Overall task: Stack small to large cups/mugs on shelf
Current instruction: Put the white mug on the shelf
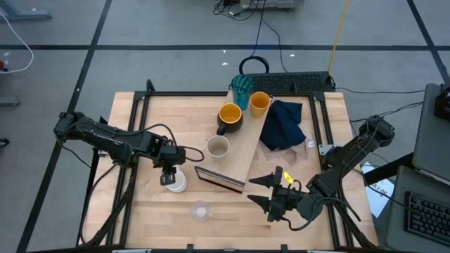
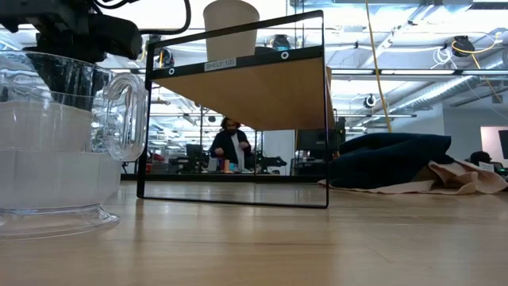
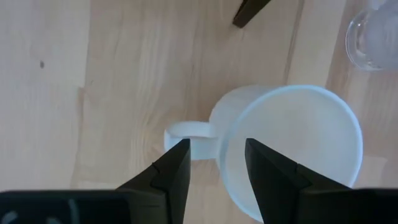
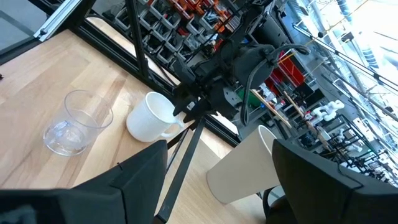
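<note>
High view looks straight down on the whole bench (image 1: 140, 204); low view sits at bench level, very near the clear glass (image 2: 55, 143), facing the room; left wrist view looks down, close on the white mug (image 3: 292, 149); right wrist view looks across the bench, sharing that mug and glass.

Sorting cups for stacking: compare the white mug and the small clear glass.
The white mug is opaque and has a handle; the small clear glass is see-through and has a handle too. The left gripper hangs right over the white mug, fingers astride its rim by the handle; nothing is at the small clear glass. Both stand upright on the table, off the shelf.
</note>
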